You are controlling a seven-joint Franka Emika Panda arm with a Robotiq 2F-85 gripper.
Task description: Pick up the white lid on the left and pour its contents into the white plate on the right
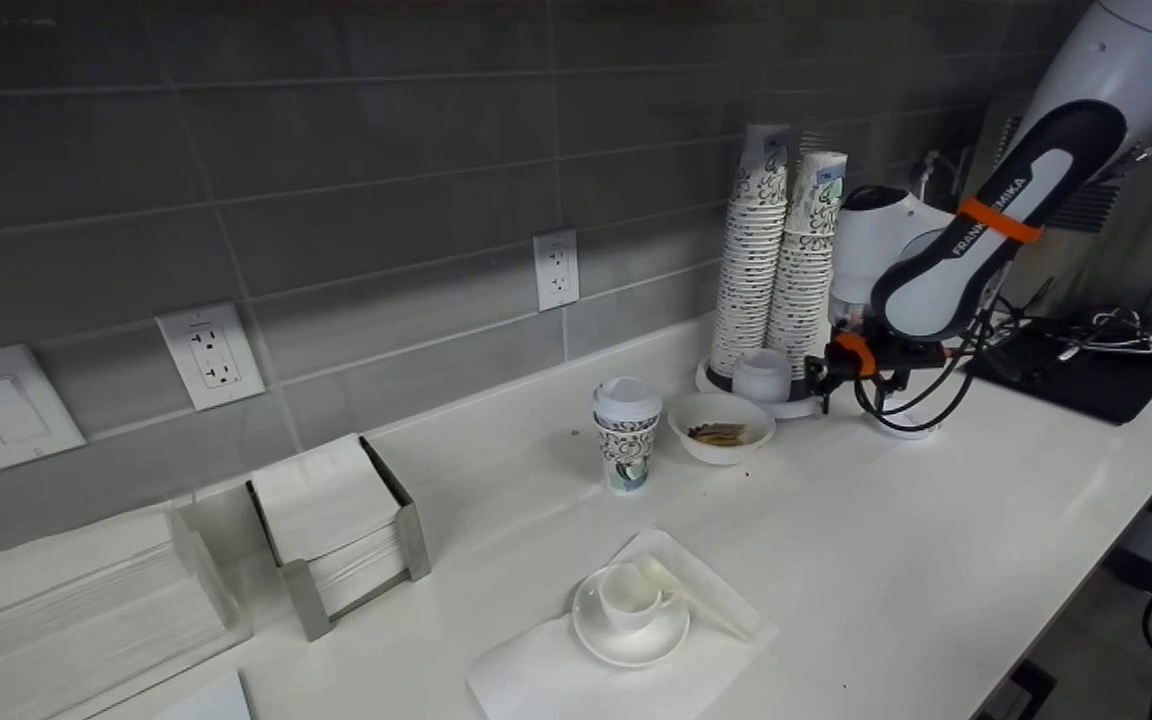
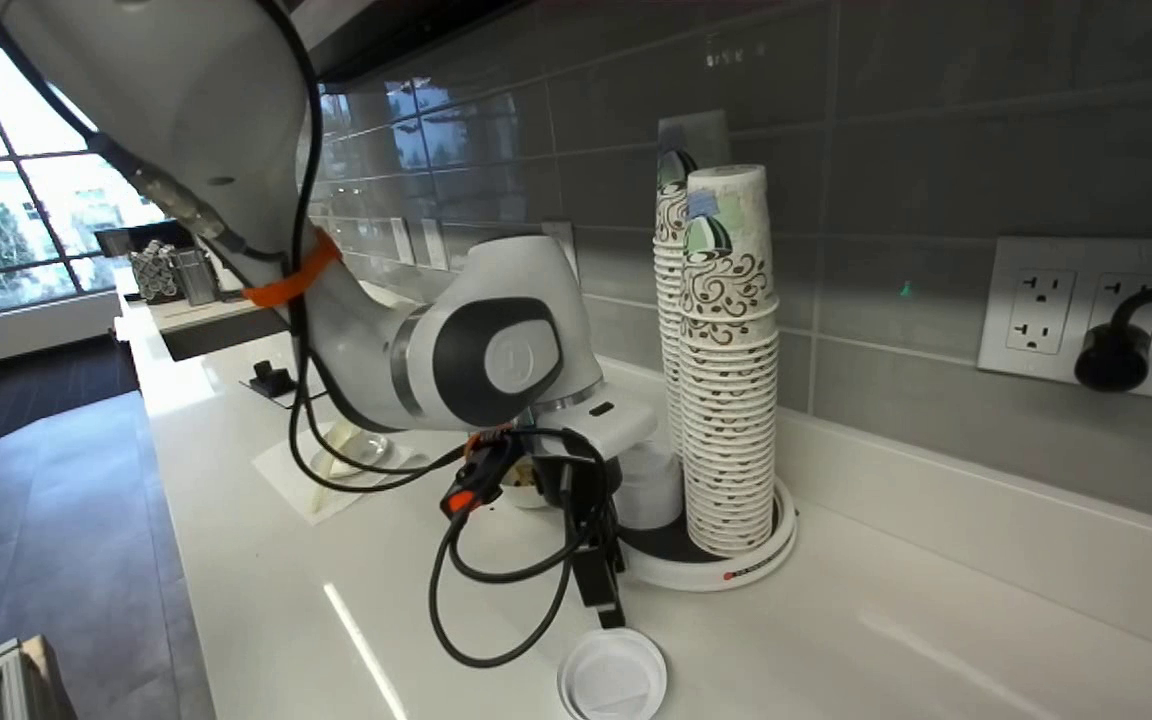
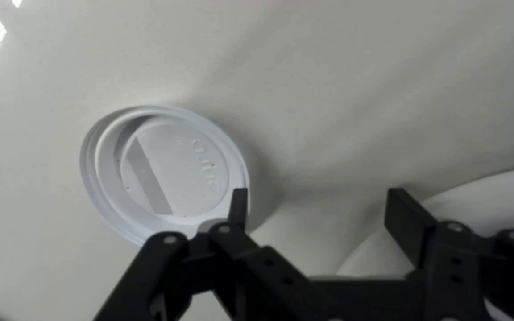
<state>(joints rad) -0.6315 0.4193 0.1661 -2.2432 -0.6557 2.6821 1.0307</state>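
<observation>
The white lid [image 3: 174, 165] lies hollow side up on the counter, with a few dark specks and a grey stripe inside. It also shows in the exterior views, the lid [image 2: 616, 675] in plain sight and the lid [image 1: 906, 430] partly behind cables. My gripper [image 3: 318, 191] stands open above the counter with nothing between its fingers. The left finger [image 3: 238, 207] overlaps the lid's near rim in the wrist view; whether they touch I cannot tell. The white plate [image 1: 716, 453], bowl-like with yellow-brown contents, sits beside the paper cup; the arm mostly hides the plate [image 2: 528, 497] in an exterior view.
Tall paper cup stacks [image 2: 731, 430] stand on a round white base [image 2: 766, 570], whose edge [image 3: 498, 205] lies close to my right finger. A lidded paper cup [image 1: 626, 440], a small cup on a saucer [image 1: 626, 650] and a napkin holder [image 1: 346, 540] are farther along the counter.
</observation>
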